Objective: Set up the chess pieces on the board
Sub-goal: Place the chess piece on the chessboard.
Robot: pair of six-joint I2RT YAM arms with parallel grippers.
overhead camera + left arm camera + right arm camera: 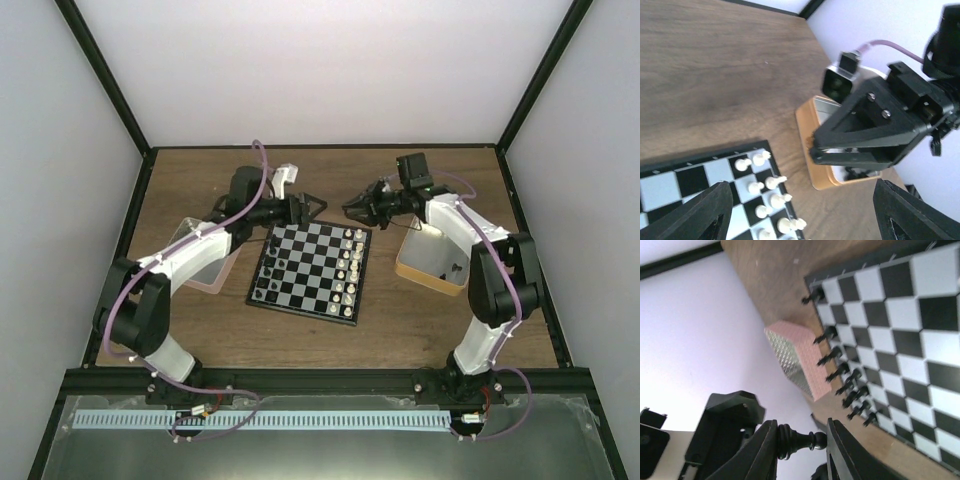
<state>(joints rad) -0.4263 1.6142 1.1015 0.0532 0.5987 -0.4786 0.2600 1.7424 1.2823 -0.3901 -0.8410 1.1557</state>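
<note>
The board [310,268] lies mid-table, with black chess pieces [266,285] along its left side and white chessmen [350,265] along its right. My right gripper [802,426] is shut on one black pawn [797,440], clamped lengthwise, base against one finger and head against the other. It hovers past the board's far edge [357,211]. A row of black pieces [840,374] stands on the board's edge [900,315]. My left gripper [312,210] faces it, open and empty. Its two fingers [695,215] stand wide apart over the board's far edge.
A tan tray [430,262] with a white inside sits right of the board, under the right arm, also in the left wrist view [810,125]. A pink-rimmed clear box [200,262] lies left of the board, partly under the left arm, and shows in the right wrist view [796,357].
</note>
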